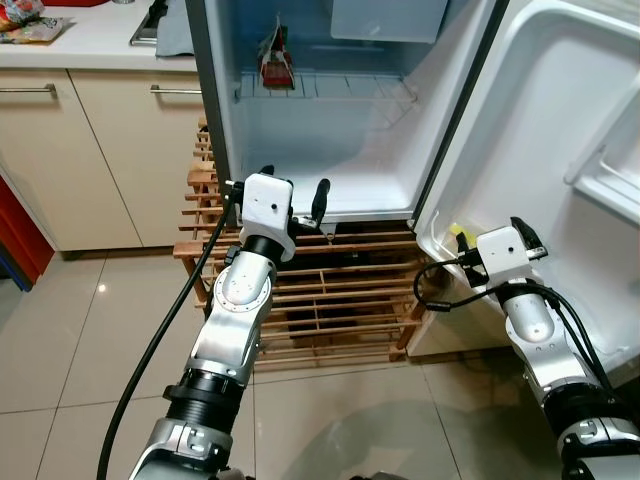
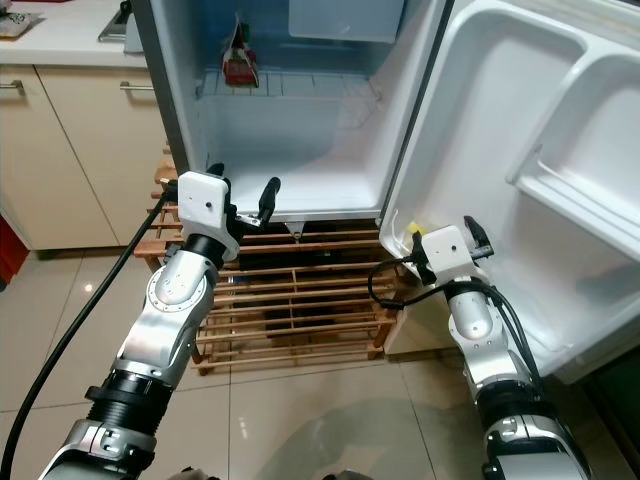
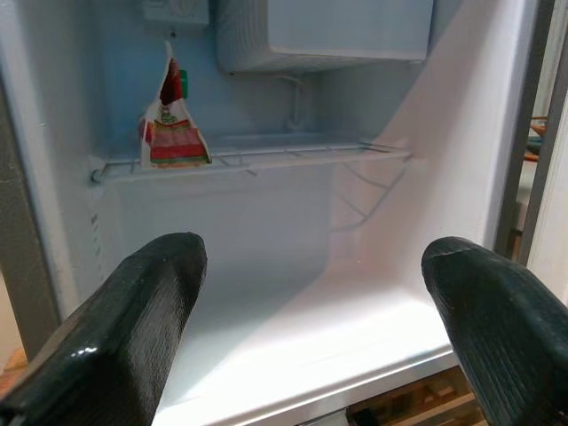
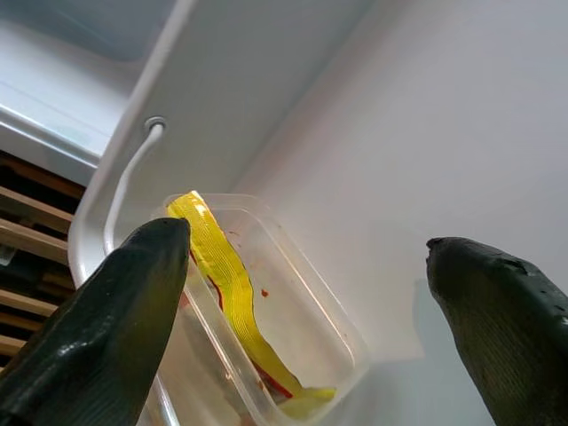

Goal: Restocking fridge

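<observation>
The small fridge point(image 1: 340, 150) stands open on a wooden rack. A red and white packet point(image 1: 275, 60) leans upright at the left end of its wire shelf point(image 3: 266, 155); the floor of the compartment below is bare. My left gripper point(image 3: 311, 328) is open just in front of the fridge's bottom lip, pointing inside. My right gripper point(image 4: 311, 328) is open at the lower inner corner of the fridge door point(image 1: 560, 120). It faces a clear plastic tub point(image 4: 302, 328) with a yellow strip point(image 4: 226, 275) in it, set in the door's bottom pocket.
A slatted wooden rack point(image 1: 340, 290) carries the fridge. Beige cabinets point(image 1: 100, 150) and a white counter point(image 1: 90, 40) lie to the left, with a red object point(image 1: 20, 240) at the far left. A freezer box point(image 1: 390, 18) hangs at the fridge's top. Tiled floor point(image 1: 80, 340) lies below.
</observation>
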{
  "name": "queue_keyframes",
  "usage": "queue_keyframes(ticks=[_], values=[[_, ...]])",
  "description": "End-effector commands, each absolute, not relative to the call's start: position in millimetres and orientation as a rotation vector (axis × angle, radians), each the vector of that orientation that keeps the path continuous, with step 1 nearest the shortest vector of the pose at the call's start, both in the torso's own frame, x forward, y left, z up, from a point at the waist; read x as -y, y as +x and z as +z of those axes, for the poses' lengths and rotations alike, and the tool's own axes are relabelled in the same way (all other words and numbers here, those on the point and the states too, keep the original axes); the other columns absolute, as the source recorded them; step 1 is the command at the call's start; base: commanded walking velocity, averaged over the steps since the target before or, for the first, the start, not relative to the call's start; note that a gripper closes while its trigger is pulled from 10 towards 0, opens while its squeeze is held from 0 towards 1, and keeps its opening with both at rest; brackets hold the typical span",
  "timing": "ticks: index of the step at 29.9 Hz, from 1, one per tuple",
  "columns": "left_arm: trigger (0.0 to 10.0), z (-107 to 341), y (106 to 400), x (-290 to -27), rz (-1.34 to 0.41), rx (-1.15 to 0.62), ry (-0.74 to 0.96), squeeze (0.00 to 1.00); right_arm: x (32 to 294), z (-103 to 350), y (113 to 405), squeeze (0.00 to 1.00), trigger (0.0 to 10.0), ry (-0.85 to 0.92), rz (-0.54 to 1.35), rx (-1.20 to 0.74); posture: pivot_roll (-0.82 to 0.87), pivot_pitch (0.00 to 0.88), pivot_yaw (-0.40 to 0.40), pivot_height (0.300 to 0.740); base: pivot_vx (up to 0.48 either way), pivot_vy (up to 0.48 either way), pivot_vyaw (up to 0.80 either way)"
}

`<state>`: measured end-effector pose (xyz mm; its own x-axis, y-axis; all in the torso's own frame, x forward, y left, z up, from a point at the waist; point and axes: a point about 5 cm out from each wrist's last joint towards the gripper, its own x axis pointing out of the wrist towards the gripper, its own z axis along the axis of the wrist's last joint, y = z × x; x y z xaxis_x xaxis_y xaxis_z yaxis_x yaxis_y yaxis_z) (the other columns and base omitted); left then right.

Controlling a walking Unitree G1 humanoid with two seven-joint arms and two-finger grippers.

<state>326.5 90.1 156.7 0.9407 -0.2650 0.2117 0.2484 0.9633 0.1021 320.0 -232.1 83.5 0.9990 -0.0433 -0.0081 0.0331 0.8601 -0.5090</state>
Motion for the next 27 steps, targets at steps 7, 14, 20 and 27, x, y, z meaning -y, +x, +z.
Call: queue_keyframes(ticks=[7,14,20,27], values=[[10.0,163,325,-90,-0.266,0.247,0.078,0.0,247,120,314,0.33,10.0,-0.578,-0.206,0.138,-0.03,0.0,-0.08,0.74,0.0,0.0,0.0],[10.0,166,316,-86,-0.292,0.271,0.081,0.0,239,143,281,0.0,10.0,-0.586,-0.241,0.3,-0.05,0.0,-0.085,0.74,0.0,0.0,0.0],[10.0,145,300,-89,-0.335,0.199,0.071,0.0,240,114,242,0.0,10.0,-0.56,-0.18,0.207,-0.06,0.0,-0.077,0.74,0.0,0.0,0.0],[10.0,130,278,-108,-0.304,0.187,0.023,0.0,240,84,217,0.0,10.0,-0.407,-0.11,0.084,-0.07,0.0,-0.065,0.74,0.0,0.0,0.0]])
